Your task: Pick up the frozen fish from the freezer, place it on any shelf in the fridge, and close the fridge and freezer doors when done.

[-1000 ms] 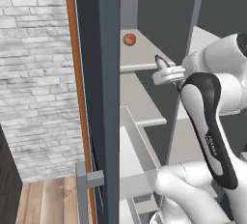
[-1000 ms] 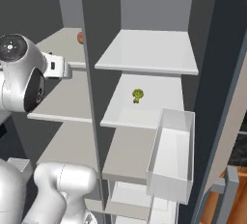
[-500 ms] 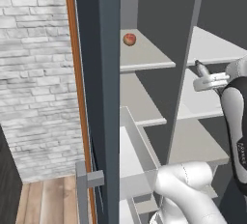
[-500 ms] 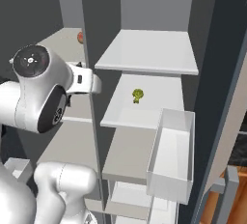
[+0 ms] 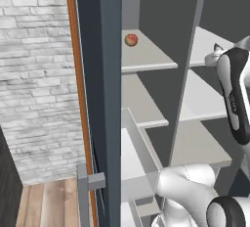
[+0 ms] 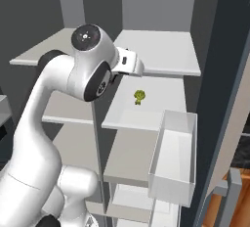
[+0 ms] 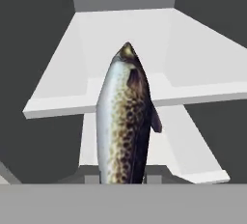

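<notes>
- Door collision: fridge and freezer doors (image 5: pixel 110 99) open; risk of striking during arm swing.
- Drop risk: frozen fish (image 7: pixel 125 121) clamped in gripper (image 6: pixel 133 65), nose at 12 o'clock toward shelf (image 7: pixel 125 35); early release misses board.

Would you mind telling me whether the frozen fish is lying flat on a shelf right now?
No, the frozen fish stands up from the hand in the hand view, in front of a shelf rather than lying on it.

White arm (image 6: pixel 73 103) raised before pale shelves (image 6: pixel 161 50), green leafy lump (image 6: pixel 139 96) on middle shelf, white door bin (image 6: pixel 173 157)
</notes>
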